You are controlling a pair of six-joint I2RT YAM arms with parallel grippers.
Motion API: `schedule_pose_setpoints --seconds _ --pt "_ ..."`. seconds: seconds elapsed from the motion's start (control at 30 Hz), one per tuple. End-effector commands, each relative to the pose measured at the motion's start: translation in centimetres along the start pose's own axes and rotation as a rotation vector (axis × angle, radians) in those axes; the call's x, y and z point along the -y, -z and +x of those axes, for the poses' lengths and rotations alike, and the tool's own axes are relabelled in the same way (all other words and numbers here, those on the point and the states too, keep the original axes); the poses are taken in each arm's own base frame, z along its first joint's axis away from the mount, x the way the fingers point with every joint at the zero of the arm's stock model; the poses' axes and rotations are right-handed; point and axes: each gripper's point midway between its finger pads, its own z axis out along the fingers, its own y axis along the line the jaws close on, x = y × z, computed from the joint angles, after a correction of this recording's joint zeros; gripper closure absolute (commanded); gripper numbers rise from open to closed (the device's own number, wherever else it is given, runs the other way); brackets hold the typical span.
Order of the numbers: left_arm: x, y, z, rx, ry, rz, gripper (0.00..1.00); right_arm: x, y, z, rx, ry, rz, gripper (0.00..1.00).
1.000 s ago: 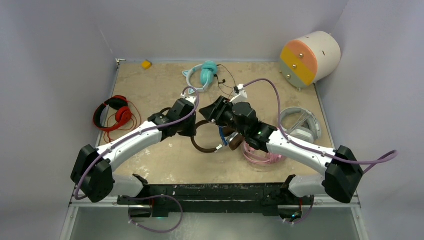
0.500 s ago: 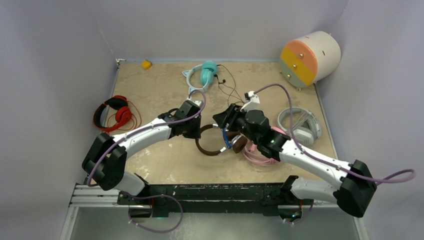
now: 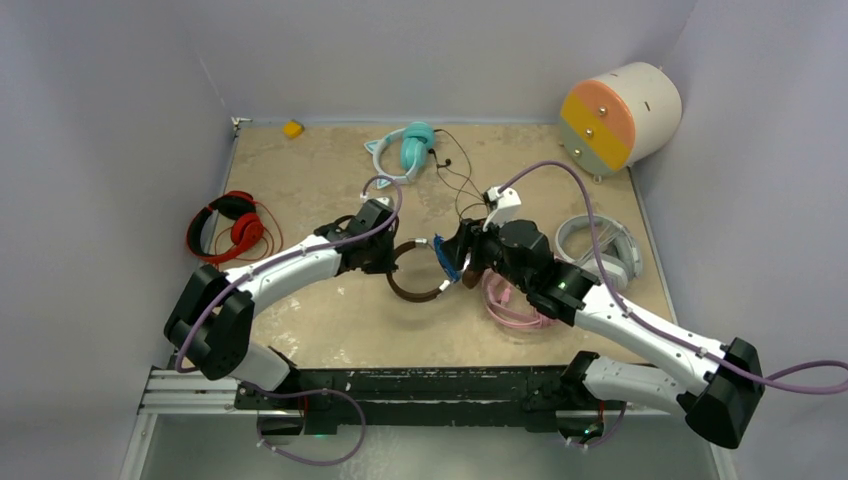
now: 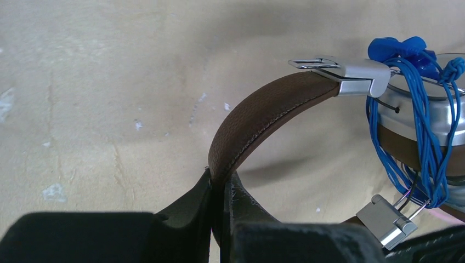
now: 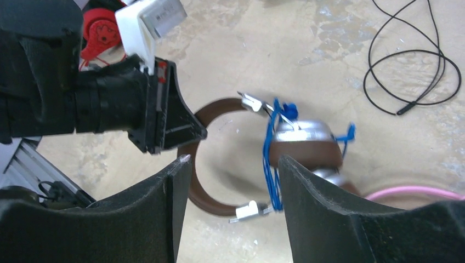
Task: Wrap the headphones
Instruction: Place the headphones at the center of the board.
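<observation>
The brown headphones (image 3: 405, 293) are sitting in the middle of the top view. The left wrist view is showing the left gripper (image 4: 218, 183) pinching their headband, with the blue cord (image 4: 425, 137) bundled at the right. The right gripper (image 5: 234, 164) is gaping wide above them, having drawn back rightward since a second ago.

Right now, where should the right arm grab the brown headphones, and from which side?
Probably the folded ear cups, from above, jaws spanning the pair: they form one compact block, and the left gripper clamps the headband opposite them.
</observation>
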Motion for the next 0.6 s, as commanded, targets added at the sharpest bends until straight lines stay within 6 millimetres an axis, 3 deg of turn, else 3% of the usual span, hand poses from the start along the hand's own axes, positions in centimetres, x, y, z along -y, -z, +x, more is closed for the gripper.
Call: schedule_pose_setpoints --seconds 0.0,0.2,0.4,0.57 --pt "-0.3 0.8 -3.7 0.127 0.189 -0.038 1.0 0.0 1.1 -1.0 0.034 0.032 -0.016 0.37" --pt "-2.2 1.0 -3.3 0.148 0.247 -0.132 1.0 0.6 1.4 -0.7 0.04 0.042 0.004 0.37" --pt "-2.7 0.3 -0.3 0.109 0.334 -0.085 1.0 1.3 1.7 -0.3 0.018 0.121 0.023 0.36" --pt "-2.6 -0.4 0.9 0.097 0.367 -0.068 1.0 2.0 2.0 -0.3 0.02 0.17 0.043 0.33"
